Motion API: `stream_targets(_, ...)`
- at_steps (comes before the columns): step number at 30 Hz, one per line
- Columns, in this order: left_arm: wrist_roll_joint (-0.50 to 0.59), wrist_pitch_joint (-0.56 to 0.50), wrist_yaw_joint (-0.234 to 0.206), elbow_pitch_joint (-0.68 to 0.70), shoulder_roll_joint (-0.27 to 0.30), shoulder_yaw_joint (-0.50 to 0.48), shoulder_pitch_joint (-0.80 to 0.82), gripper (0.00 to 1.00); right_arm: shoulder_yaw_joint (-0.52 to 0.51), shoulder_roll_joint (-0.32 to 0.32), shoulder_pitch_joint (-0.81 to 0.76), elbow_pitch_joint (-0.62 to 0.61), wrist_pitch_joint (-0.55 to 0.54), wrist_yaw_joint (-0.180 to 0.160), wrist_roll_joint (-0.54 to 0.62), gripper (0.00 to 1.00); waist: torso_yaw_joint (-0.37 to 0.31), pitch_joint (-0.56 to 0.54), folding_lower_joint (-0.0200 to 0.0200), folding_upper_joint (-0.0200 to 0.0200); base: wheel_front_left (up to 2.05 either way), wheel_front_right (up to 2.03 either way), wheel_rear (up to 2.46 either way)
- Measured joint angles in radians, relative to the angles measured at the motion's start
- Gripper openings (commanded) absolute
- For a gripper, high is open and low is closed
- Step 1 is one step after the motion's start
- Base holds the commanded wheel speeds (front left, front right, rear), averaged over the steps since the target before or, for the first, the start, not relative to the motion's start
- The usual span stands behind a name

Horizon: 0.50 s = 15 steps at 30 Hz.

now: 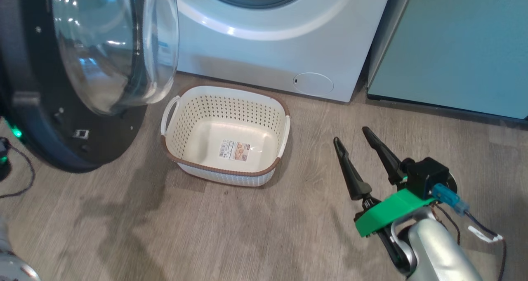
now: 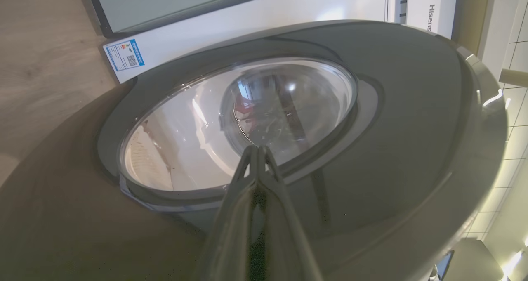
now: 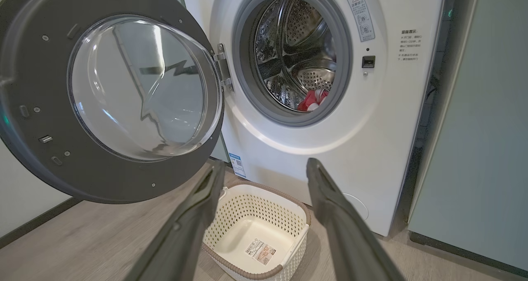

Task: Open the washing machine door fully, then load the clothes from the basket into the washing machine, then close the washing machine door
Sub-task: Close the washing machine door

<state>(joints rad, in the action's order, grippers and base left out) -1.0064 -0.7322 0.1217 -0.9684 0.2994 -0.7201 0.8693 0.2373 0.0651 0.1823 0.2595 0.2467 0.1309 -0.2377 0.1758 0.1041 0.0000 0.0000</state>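
The washing machine door (image 3: 140,87) stands wide open to the left of the washing machine (image 3: 313,157), its glass bowl bulging out above the floor (image 1: 165,223). The clothes (image 3: 311,100) lie in the drum, red against its lower near edge. The basket (image 1: 231,107) sits on the floor just in front of the machine, its bare bottom showing a sticker. To its right the right pincer (image 1: 350,134) hangs open, gripping nothing. The left pincer (image 2: 258,149) is closed, tips together, at the door's outer face; I cannot tell if they touch it.
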Motion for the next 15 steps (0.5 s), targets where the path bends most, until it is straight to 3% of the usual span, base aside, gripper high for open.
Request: stream_targets(15,-0.109,-0.162,0.000,0.166,-0.152,0.045,-0.134,0.00,-0.004,-0.003,-0.029,0.005,0.001,0.000,-0.010,1.00,-0.026,-0.037,0.0000,0.0000,0.00,0.00,0.00)
